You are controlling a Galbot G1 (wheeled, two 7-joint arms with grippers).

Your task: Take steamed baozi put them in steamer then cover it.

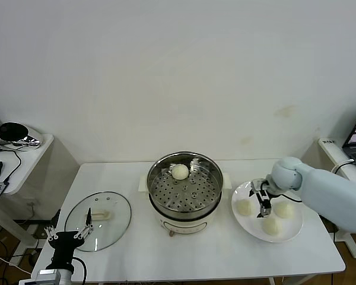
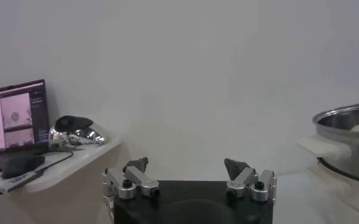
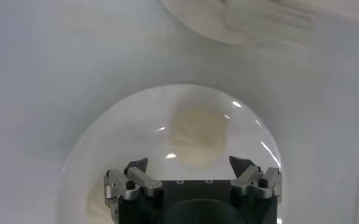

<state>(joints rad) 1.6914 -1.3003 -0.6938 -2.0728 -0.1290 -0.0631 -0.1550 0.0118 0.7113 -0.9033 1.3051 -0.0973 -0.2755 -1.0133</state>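
We hold our right gripper [image 1: 264, 205], jaws spread and grasping nothing, over the plate [image 1: 247, 187] to pick 1 of 3 baozi [image 1: 244, 207], while 1 already sits at 12 o'clock in the steamer [image 1: 184, 189] and our left gripper [image 1: 67, 233] waits released near the cover [image 1: 98, 214].

One bun in the steamer, three on the plate, lid off.

The shiny steel steamer [image 1: 184, 191] stands open; one cream-white bun [image 1: 180, 172] sits on its perforated tray near the far rim. Three more buns [image 1: 244, 207] [image 1: 283, 209] [image 1: 270, 225] lie on the white plate [image 1: 294, 228] right of the steamer. The glass lid [image 1: 98, 214] lies flat left of the steamer, handle up.
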